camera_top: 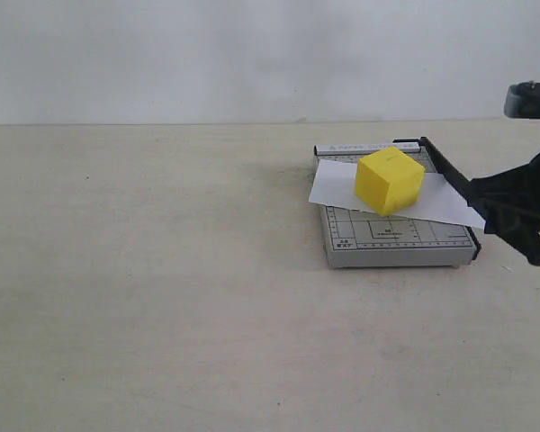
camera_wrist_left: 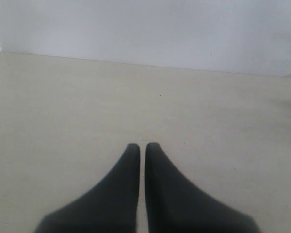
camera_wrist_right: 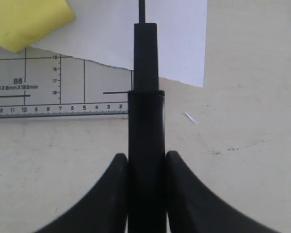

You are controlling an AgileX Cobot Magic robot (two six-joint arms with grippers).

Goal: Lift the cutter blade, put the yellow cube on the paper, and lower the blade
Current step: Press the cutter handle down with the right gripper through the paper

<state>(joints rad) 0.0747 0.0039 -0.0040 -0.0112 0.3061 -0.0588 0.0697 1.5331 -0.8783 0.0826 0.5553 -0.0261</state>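
Observation:
The yellow cube (camera_top: 390, 180) sits on the white paper (camera_top: 335, 184), which lies across the grey gridded cutter board (camera_top: 391, 241). Along the board's right edge, over the paper, runs the black cutter blade (camera_top: 445, 164), low to the board. My right gripper (camera_top: 493, 202) is shut on the blade's thick handle (camera_wrist_right: 145, 121), one finger (camera_wrist_right: 117, 167) on each side of it. The right wrist view also shows the cube (camera_wrist_right: 26, 22), the paper (camera_wrist_right: 174, 39) and the board (camera_wrist_right: 58, 87). My left gripper (camera_wrist_left: 142, 145) is shut on nothing above bare table and is out of the exterior view.
The cutter stands on a beige table (camera_top: 162, 270) with a white wall (camera_top: 252, 54) behind it. A small white scrap (camera_wrist_right: 190, 118) lies on the table beside the board.

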